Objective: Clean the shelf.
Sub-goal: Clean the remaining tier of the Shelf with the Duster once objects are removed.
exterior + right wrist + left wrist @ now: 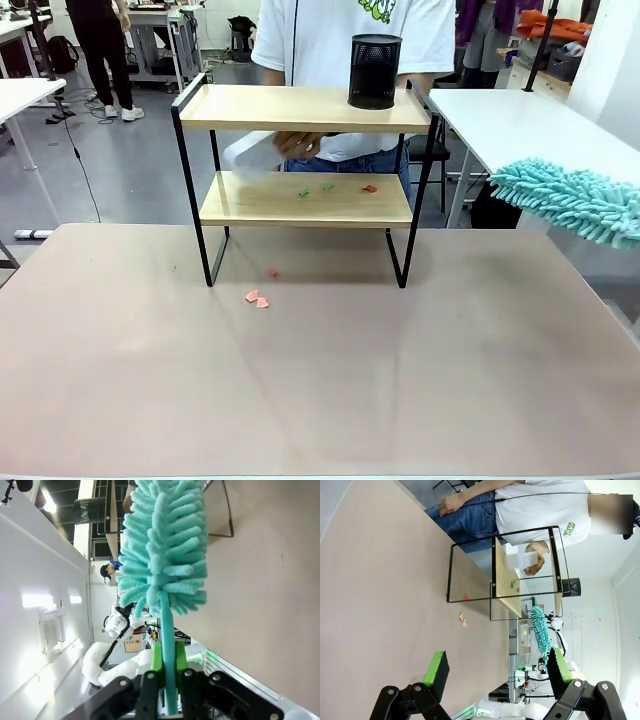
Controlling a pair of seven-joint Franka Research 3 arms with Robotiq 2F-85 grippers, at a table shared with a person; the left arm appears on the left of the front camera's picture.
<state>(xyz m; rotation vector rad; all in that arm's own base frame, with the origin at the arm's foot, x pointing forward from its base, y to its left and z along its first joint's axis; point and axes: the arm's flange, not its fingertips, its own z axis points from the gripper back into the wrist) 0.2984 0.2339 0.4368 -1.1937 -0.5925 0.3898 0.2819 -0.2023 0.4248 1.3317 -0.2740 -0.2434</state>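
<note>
The left gripper (497, 666) hung well apart from the shelf (290, 108), its jaws wide. The shelf stood on the bench (420, 380). Before the shelf lay pink scraps (257, 298), and coloured scraps (328, 187) on its lower board, beside a person's hand (295, 146) with a white object (250, 155). A black cup (375, 70) stood on its top board. Right of the shelf, the right gripper (167, 667) was clamped on a teal duster (575, 200).

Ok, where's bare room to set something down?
Free: top board of the shelf, left of the black cup; the table nearer than the pink scraps. Crowded: lower board, the person's hand and white object at left, small scraps mid-right.
</note>
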